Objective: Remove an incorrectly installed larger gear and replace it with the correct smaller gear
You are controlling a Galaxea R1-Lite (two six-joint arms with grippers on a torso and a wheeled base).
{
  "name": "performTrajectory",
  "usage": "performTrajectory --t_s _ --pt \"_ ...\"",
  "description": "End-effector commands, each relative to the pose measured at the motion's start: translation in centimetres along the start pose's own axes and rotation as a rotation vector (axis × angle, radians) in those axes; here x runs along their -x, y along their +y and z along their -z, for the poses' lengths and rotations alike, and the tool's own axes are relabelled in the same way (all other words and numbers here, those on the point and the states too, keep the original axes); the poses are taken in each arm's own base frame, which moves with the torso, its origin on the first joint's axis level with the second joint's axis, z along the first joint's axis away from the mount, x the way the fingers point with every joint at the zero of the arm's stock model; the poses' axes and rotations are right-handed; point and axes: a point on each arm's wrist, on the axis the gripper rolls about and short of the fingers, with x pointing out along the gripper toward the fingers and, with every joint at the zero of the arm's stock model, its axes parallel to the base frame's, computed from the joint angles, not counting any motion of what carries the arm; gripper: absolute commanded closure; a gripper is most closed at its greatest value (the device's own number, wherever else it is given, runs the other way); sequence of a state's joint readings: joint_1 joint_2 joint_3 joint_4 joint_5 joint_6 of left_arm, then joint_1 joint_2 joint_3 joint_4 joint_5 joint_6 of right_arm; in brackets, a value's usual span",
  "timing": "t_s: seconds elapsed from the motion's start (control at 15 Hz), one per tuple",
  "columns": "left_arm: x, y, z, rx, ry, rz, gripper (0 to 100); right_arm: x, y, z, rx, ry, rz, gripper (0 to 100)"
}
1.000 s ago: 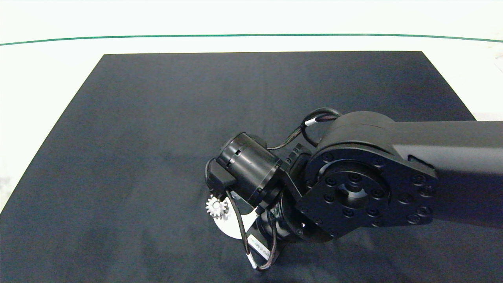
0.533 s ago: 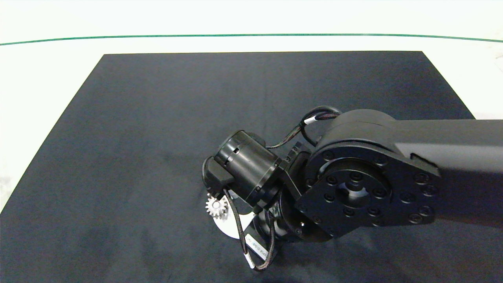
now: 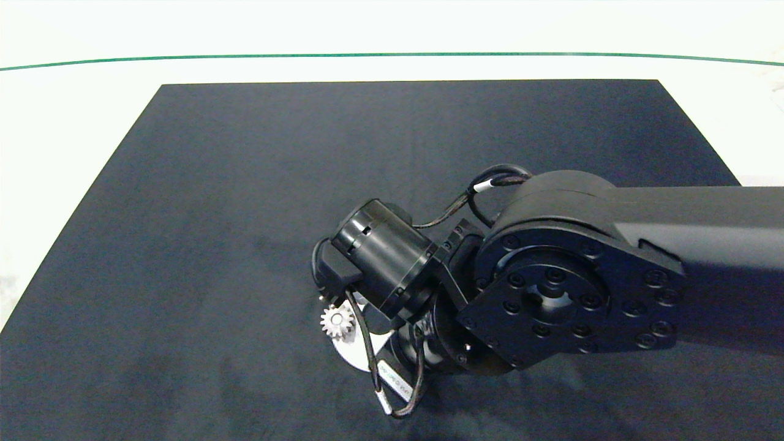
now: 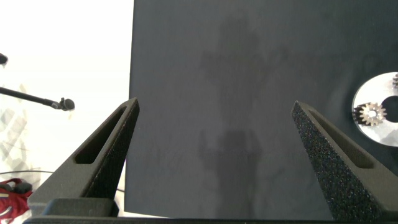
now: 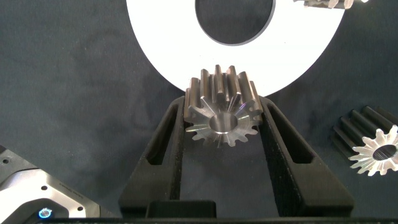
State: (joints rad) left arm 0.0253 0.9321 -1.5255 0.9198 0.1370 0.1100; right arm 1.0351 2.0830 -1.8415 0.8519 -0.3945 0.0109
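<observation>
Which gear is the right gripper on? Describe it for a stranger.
On the dark mat lies a white ring plate. At its rim the right gripper clamps the smaller gear; the left gripper hangs open elsewhere. Like the bright star-toothed gear loose beside it, its teeth are pointed.

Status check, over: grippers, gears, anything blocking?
Right gripper shut on the smaller gear at the white ring plate edge. Left gripper open, idle over the mat. The larger gear off the plate, on the mat. Nothing blocking.
</observation>
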Motion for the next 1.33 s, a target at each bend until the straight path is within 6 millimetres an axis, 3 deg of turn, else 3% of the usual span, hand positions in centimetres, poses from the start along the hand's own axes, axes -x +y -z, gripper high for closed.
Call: performTrajectory --t_s 0.07,1.33 --pt "-0.03 -0.01 0.06 -0.001 0.007 -0.001 0 -0.13 0.06 0.10 0.004 0.009 0.003 78" --pt "-0.06 -0.02 0.08 -0.002 0.008 0.001 0 -0.31 0.10 0.30 -0.005 0.024 0.017 78"
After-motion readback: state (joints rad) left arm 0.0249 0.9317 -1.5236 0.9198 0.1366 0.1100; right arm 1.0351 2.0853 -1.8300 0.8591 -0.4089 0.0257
